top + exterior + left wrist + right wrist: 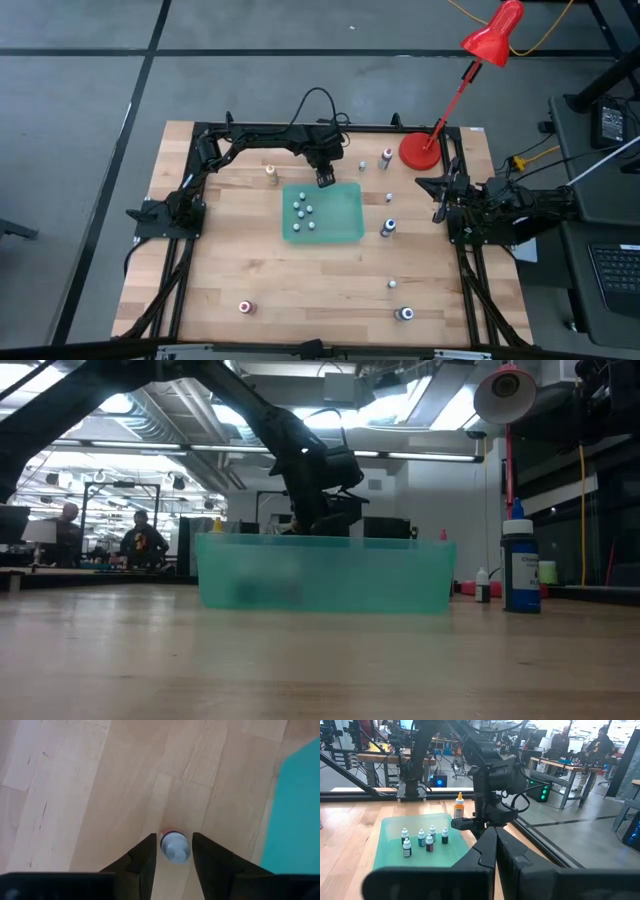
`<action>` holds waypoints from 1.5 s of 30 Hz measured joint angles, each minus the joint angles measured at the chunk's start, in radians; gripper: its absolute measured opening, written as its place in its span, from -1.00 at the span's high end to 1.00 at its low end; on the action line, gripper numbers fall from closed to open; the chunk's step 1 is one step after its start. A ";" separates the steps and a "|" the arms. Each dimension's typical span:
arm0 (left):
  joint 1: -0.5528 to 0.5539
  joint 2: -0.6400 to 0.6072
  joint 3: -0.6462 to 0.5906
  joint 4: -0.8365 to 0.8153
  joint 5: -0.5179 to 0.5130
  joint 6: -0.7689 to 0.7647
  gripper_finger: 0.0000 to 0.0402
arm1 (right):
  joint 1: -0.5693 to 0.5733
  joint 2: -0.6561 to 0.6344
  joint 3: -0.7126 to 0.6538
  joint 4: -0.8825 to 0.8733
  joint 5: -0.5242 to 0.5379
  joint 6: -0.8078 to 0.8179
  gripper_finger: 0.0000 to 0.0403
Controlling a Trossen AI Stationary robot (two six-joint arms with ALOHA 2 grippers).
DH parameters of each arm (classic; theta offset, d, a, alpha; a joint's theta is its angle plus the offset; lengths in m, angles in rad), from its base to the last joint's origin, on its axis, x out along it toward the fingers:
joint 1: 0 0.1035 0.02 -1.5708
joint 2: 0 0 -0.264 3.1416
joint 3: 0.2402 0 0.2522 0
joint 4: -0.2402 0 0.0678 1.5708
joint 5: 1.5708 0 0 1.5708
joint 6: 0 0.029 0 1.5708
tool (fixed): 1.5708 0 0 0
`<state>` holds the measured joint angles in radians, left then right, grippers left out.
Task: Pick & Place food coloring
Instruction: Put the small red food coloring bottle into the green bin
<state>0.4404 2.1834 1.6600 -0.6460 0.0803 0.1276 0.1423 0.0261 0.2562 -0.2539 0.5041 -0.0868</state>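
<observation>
High view: one green tray (345, 232) holding six bottles (304, 211); eight more bottles scattered on the table (300, 285). My left gripper (325, 179) hangs by the tray's far edge.

Left wrist view: one capped bottle (175, 847) between my parted fingers (145, 860).

Right wrist view: my right gripper (495, 840) pressed together, parked at the table's side; six bottles in tray.

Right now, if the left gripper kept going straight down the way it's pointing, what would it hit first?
The left gripper points down at a small white-capped bottle standing between its open fingers; past that, the wooden table. How far above the bottle it is remains unclear.
</observation>
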 joint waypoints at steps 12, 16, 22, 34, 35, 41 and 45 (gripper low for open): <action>-0.001 -0.005 0.023 -0.037 -0.018 -0.010 0.71 | 0.000 0.000 0.000 0.000 0.000 0.000 0.94; -0.010 -0.036 0.111 -0.114 -0.017 -0.008 0.71 | 0.000 0.000 0.000 0.000 0.000 0.000 0.94; -0.050 -0.120 0.315 -0.313 -0.009 0.014 0.70 | 0.000 0.000 0.000 0.001 0.000 0.000 0.94; -0.168 -0.482 0.406 -0.551 0.001 -0.043 0.70 | 0.000 0.000 0.000 -0.001 0.000 0.000 0.94; -0.176 -0.500 0.406 -0.561 -0.008 -0.050 0.70 | 0.000 0.000 0.000 -0.001 0.000 0.000 0.94; -0.239 -0.536 0.406 -0.624 -0.056 -0.088 0.69 | 0.000 0.000 0.000 -0.003 0.000 0.000 0.94; -0.322 -0.536 0.356 -0.659 -0.055 -0.097 0.69 | 0.000 0.000 0.000 -0.003 0.000 0.000 0.94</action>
<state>0.1183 1.6475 2.0164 -1.3052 0.0250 0.0308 0.1423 0.0265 0.2562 -0.2566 0.5041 -0.0868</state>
